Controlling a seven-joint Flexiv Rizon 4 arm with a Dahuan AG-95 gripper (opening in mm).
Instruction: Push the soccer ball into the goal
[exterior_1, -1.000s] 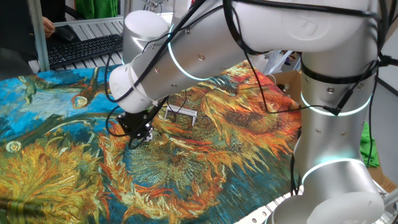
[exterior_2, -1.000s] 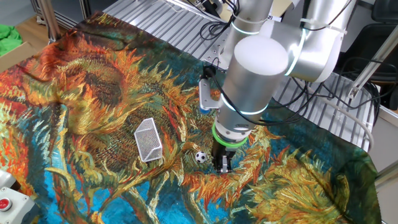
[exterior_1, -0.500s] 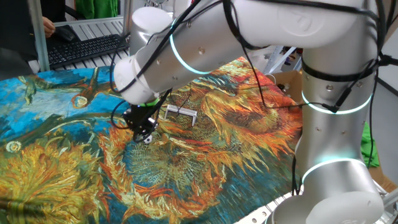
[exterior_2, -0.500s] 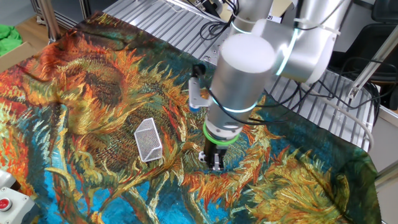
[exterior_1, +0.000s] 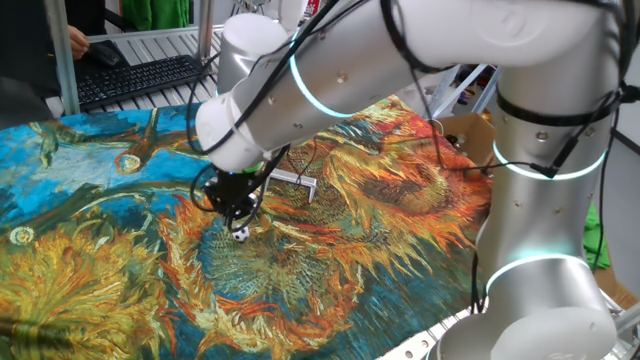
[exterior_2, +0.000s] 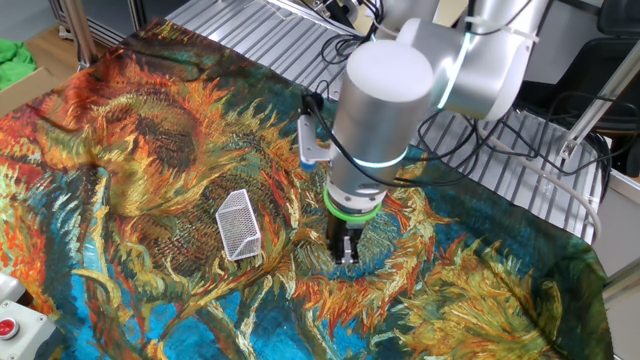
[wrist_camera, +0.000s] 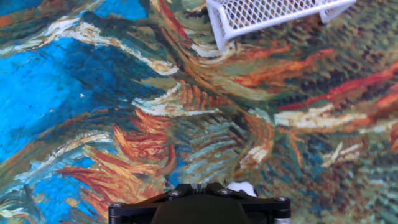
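The soccer ball (exterior_1: 241, 234), tiny and white with black patches, lies on the painted cloth just below my fingertips. In the hand view only its white top (wrist_camera: 241, 187) peeks out at the bottom edge, right beside my gripper (wrist_camera: 198, 188). The jaws stand closed together with nothing between them. The gripper (exterior_1: 238, 208) points down, close to the cloth. In the other fixed view the gripper (exterior_2: 346, 250) hides the ball. The goal (exterior_1: 291, 182), a small white mesh frame, lies a short way beyond the ball. It also shows in the other fixed view (exterior_2: 238, 225) and the hand view (wrist_camera: 273, 15).
A sunflower-patterned cloth (exterior_2: 150, 130) covers the table and has folds and ridges. A keyboard (exterior_1: 135, 80) lies at the back left. Bare metal slats (exterior_2: 290, 40) and cables run behind the cloth. A red button (exterior_2: 6, 328) sits at the lower left corner.
The arm has swung the gripper toward the goal side until it sits against the ball. The ball has shifted slightly on the cloth. The goal has not moved.
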